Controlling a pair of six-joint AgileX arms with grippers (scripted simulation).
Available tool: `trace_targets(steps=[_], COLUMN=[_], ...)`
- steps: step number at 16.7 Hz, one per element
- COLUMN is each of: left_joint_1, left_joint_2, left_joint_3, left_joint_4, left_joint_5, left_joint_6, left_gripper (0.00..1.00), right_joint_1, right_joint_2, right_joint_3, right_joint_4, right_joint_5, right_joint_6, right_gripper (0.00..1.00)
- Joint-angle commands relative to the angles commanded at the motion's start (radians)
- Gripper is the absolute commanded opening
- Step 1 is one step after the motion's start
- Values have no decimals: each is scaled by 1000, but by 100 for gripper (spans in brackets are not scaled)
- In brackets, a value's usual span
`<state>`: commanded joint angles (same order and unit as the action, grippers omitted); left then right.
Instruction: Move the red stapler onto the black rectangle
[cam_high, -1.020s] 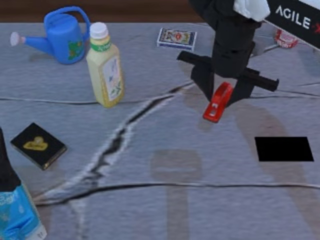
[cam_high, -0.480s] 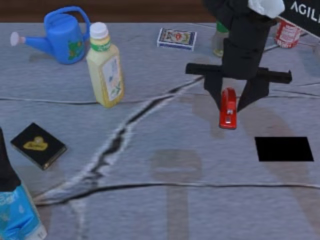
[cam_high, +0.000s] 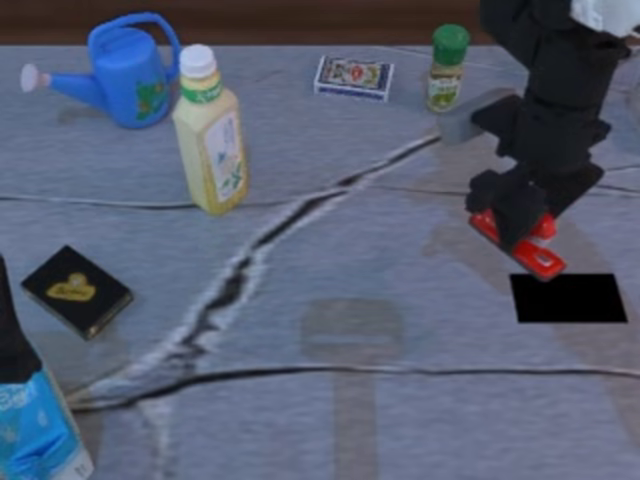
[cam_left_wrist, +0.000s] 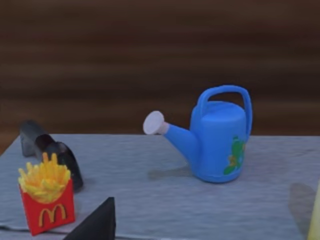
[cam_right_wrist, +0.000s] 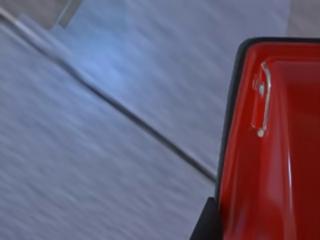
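Here, the red stapler (cam_high: 540, 259) is being held clamped by the right gripper (cam_high: 522, 222), just beside the black rectangle (cam_high: 568, 298).

The red stapler (cam_right_wrist: 270, 150) fills one side — grey tabletop (cam_right_wrist: 100, 150) beyond.

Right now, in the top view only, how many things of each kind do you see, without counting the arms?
Bottles: 2 (yellow bottle, green-capped bottle)
Boxes: 2 (black box, card box)
Watering can: 1
Red stapler: 1
Black rectangle: 1
Blue-labelled item at the corner, kind unclear: 1
Total: 8
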<state>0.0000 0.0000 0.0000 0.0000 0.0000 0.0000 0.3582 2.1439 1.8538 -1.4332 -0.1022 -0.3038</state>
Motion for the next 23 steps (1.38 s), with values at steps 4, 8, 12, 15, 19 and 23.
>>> trace_targets(steps=[4, 8, 12, 15, 19, 23], left_joint_1=[0, 0, 0, 0, 0, 0], left_joint_2=[0, 0, 0, 0, 0, 0], left_joint_3=[0, 0, 0, 0, 0, 0], left_joint_4=[0, 0, 0, 0, 0, 0], left_joint_5=[0, 0, 0, 0, 0, 0], left_joint_6=[0, 0, 0, 0, 0, 0], left_gripper=[100, 100, 100, 100, 100, 100], right_joint_1=[-55, -105, -141, -150, -145, -145], right_joint_2=[-57, -120, -175, -190, -187, -168], right_joint_3=[-103, -185, -235, -246, -244, -300], right_joint_4=[35, 106, 179, 202, 200, 272], right_joint_5=[19, 58, 92, 103, 102, 102], right_joint_6=[-446, -801, -1022, -1078, -1076, -1072], right_gripper=[0, 0, 0, 0, 0, 0])
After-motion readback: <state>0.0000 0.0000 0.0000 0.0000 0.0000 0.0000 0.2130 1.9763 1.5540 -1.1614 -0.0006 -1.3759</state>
